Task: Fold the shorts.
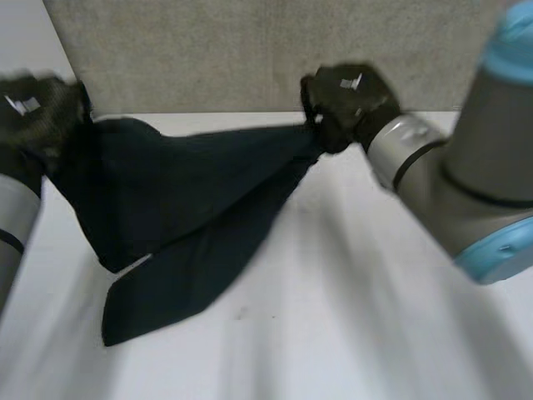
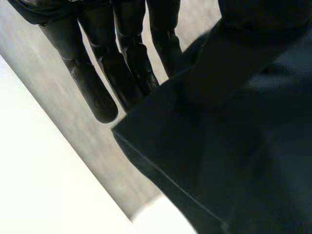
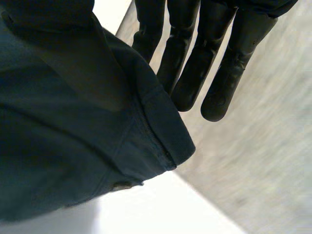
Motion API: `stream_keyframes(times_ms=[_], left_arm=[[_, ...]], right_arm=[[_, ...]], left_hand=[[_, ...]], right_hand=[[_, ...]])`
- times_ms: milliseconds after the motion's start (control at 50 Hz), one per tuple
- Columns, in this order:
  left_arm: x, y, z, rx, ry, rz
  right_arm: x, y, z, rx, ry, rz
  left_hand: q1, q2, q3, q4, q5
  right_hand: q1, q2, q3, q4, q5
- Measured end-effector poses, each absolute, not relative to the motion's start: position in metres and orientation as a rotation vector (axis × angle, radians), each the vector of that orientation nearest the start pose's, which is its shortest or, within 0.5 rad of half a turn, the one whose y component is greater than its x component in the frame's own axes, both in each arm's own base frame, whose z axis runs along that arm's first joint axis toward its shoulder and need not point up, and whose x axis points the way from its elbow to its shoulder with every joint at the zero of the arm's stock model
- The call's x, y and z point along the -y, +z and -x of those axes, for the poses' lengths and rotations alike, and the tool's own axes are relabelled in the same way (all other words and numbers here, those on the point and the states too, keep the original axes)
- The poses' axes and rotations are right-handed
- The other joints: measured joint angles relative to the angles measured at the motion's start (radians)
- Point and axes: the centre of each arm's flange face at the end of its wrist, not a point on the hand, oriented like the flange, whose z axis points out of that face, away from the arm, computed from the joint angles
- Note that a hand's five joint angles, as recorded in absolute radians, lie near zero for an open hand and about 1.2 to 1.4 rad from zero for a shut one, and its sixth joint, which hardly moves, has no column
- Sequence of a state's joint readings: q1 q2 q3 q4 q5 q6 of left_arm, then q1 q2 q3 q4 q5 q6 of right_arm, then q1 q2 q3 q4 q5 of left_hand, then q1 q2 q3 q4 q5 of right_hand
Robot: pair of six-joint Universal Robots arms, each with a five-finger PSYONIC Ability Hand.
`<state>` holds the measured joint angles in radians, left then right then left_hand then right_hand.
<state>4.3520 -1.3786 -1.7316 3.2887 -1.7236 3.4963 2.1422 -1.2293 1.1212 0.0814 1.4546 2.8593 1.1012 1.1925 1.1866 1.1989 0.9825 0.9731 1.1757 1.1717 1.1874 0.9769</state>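
So at the upper left of the head view the left hand (image 1: 37, 112) has one end of the dark shorts (image 1: 183, 208) up off the white table (image 1: 350, 317), with its grey arm (image 1: 12, 225) running down the left edge of the frame. In the left wrist view its fingers (image 2: 97, 92) are pretty much straight, and the cloth runs in right beside them with the thumb pressed onto it, so it's a pinch on the shorts rather than a full fist. The shorts hang stretched between the two hands across the upper middle of the frame, in front of the beige back panel (image 1: 208, 50). They sag into a long flap that reaches the lower left, where the tip hangs in the air above the table. Over at upper centre-right the right hand (image 1: 346, 100) has the other end bunched up tight, and its arm (image 1: 466, 175), with the light-blue caps, fills the right side. It's the same deal in the right wrist view: straight fingers (image 3: 219, 73) with the thumb clamping a hemmed edge of the shorts against them, and the stitched hem sits just under the fingertips.
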Motion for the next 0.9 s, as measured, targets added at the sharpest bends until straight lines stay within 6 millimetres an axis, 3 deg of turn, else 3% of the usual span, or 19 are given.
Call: stream_keyframes(times_ms=[160, 240, 340, 440, 540, 640, 780, 840, 860, 900], left_arm=[[0.186, 0.425, 0.202, -1.507, -2.564, -0.541], [0.168, 0.457, 0.197, -1.399, -2.637, -0.512], [0.149, 0.480, 0.192, -1.319, -2.700, -0.479], [0.139, 0.488, 0.190, -1.287, -2.730, -0.463], [0.149, 0.480, 0.195, -1.331, -2.710, -0.484], [0.183, 0.454, 0.209, -1.461, -2.629, -0.545], [0.271, 0.383, 0.240, -1.678, -2.457, -0.635], [0.302, 0.360, 0.250, -1.706, -2.425, -0.644], [0.322, 0.346, 0.257, -1.711, -2.416, -0.643], [0.345, 0.331, 0.262, -1.705, -2.413, -0.635]], right_arm=[[0.217, 0.414, -0.303, -1.503, -2.425, 1.062], [0.195, 0.452, -0.289, -1.406, -2.524, 1.029], [0.176, 0.475, -0.276, -1.367, -2.550, 1.008], [0.169, 0.477, -0.272, -1.396, -2.523, 1.018], [0.171, 0.469, -0.273, -1.452, -2.476, 1.045], [0.187, 0.446, -0.283, -1.547, -2.392, 1.094], [0.246, 0.374, -0.319, -1.755, -2.204, 1.146], [0.266, 0.352, -0.331, -1.809, -2.180, 1.113], [0.280, 0.338, -0.338, -1.834, -2.180, 1.076], [0.297, 0.322, -0.346, -1.851, -2.195, 1.018]], left_hand=[[0.001, 0.003, 0.004, 0.000, 0.000], [0.001, 0.003, 0.004, 0.000, 0.000], [0.001, 0.003, 0.004, 0.000, 0.000], [0.001, 0.003, 0.004, 0.000, 0.000], [0.001, 0.004, 0.004, 0.000, 0.000], [0.001, 0.005, 0.004, 0.000, 0.000], [0.005, 0.005, 0.005, 0.001, 0.000], [0.006, 0.005, 0.005, 0.001, 0.000], [0.006, 0.005, 0.005, 0.001, 0.000], [0.006, 0.006, 0.005, 0.001, 0.000]], right_hand=[[0.000, 0.000, 0.000, 0.004, 0.000], [0.000, 0.000, 0.000, 0.004, 0.000], [0.000, 0.000, 0.000, 0.004, 0.000], [0.000, 0.000, 0.000, 0.004, 0.000], [0.000, 0.000, 0.000, 0.004, 0.000], [0.000, 0.000, 0.000, 0.004, 0.000], [0.005, 0.000, 0.010, 0.004, 0.000], [0.005, 0.000, 0.010, 0.004, 0.000], [0.005, 0.000, 0.011, 0.004, 0.000], [0.005, 0.000, 0.011, 0.004, 0.000]])
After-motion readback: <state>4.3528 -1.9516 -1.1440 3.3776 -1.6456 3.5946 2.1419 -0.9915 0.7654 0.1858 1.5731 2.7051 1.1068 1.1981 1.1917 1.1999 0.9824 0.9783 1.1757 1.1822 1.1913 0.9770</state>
